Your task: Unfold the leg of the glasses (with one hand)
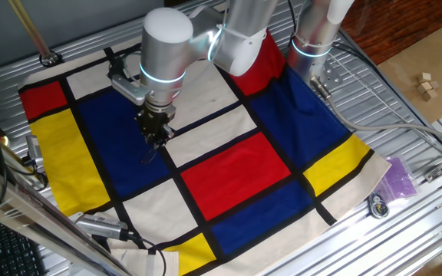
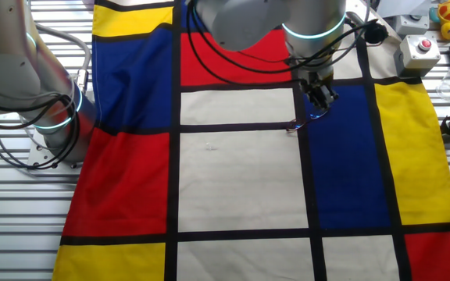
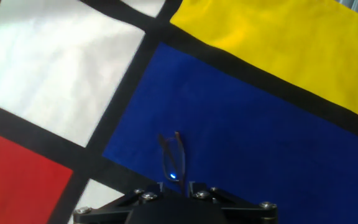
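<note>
The glasses (image 3: 173,157) are a tiny dark wire frame that sticks out from between my fingertips in the hand view, over a blue panel of the checked cloth (image 3: 278,143). One thin leg points up and away from the lens. My gripper (image 3: 174,184) is shut on the glasses with the jaws close together. In one fixed view the gripper (image 1: 156,140) hangs just above the blue panel, and a thin wire of the glasses (image 1: 151,157) shows below it. In the other fixed view the gripper (image 2: 319,105) is at the blue panel's left edge, with the glasses (image 2: 297,126) faint beside a black line.
The coloured cloth (image 1: 236,172) covers most of the table. A second arm's base (image 2: 53,117) stands at one side. A grey box with a red button (image 2: 419,48), a purple bag (image 1: 399,178) and small wooden blocks (image 1: 427,84) lie off the cloth.
</note>
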